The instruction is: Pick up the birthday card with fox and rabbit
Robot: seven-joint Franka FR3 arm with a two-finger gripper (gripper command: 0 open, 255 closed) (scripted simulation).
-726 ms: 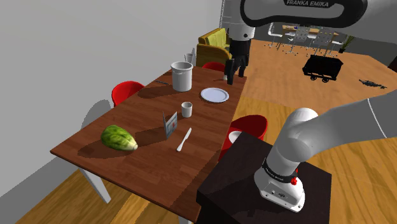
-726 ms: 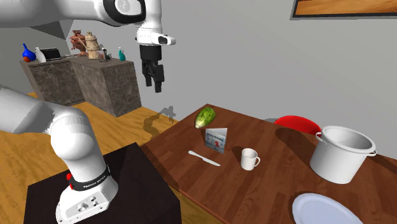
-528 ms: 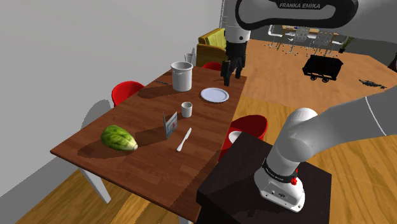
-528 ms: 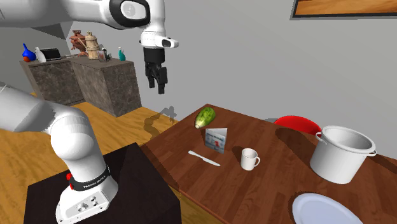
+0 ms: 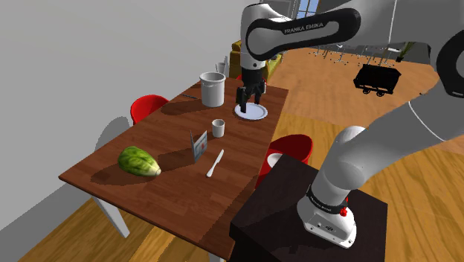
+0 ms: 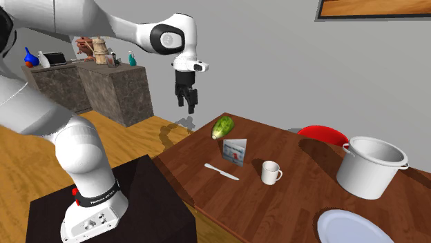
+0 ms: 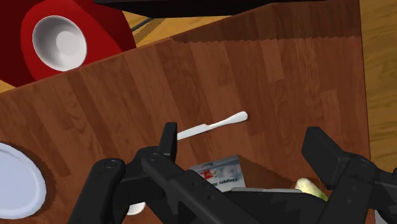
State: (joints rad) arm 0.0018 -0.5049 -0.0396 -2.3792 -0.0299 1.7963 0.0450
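Note:
The birthday card (image 5: 198, 145) stands folded and upright near the middle of the brown table (image 5: 171, 186), between a white knife (image 5: 216, 162) and a white mug (image 5: 218, 128). In the second exterior view the card (image 6: 235, 152) shows a blue and red print. My black gripper (image 5: 249, 100) hangs open well above the table, apart from everything. In the second exterior view the gripper (image 6: 186, 102) is up in the air beyond the table's edge near the green melon (image 6: 222, 126). In the wrist view the card (image 7: 219, 173) lies below the spread gripper (image 7: 242, 137), partly hidden by the hand.
A white pot (image 5: 213, 88) and a white plate (image 5: 250, 112) stand at the table's far end. The melon (image 5: 139, 161) lies at its near end. Red chairs (image 5: 149, 108) (image 5: 290, 149) flank the table. My dark stand (image 5: 297, 216) adjoins its edge.
The arm has swung toward the shoulder view's left and lowered, bringing the gripper from beyond the table's far corner to over the table. The fingers stayed open. Nothing on the table moved.

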